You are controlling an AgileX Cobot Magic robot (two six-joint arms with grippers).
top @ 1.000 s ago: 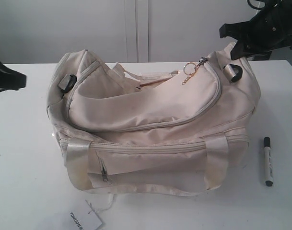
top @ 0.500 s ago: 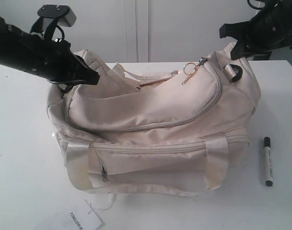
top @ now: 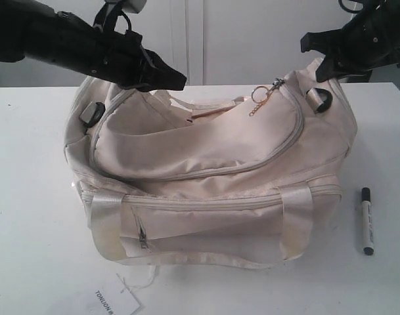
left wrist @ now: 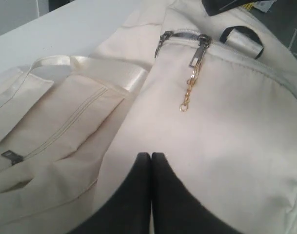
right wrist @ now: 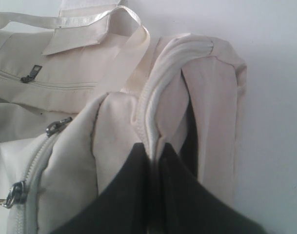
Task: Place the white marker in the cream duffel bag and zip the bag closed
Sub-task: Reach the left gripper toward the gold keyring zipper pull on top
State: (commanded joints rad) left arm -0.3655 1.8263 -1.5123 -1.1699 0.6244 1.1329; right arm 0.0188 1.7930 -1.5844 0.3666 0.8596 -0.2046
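The cream duffel bag (top: 206, 164) fills the middle of the white table. Its gold chain pull (top: 260, 100) hangs at the back right end of the curved top zipper, and shows also in the left wrist view (left wrist: 191, 85). The white marker (top: 366, 221), black-capped, lies on the table right of the bag, apart from both grippers. My left gripper (top: 178, 82) is shut and empty, hovering over the bag's top flap (left wrist: 221, 141), left of the pull. My right gripper (top: 320, 64) is shut on a ridge of fabric (right wrist: 155, 117) at the bag's right end.
A paper tag (top: 114, 300) on a string lies at the table's front edge below the bag. The front pocket's zip pull (top: 142, 239) and two shiny straps (top: 298, 220) face forward. A pale wall stands behind the table.
My left arm has swung in from the far left and moved rightward over the bag's top, fingers shut. The right gripper, bag and marker have not moved.
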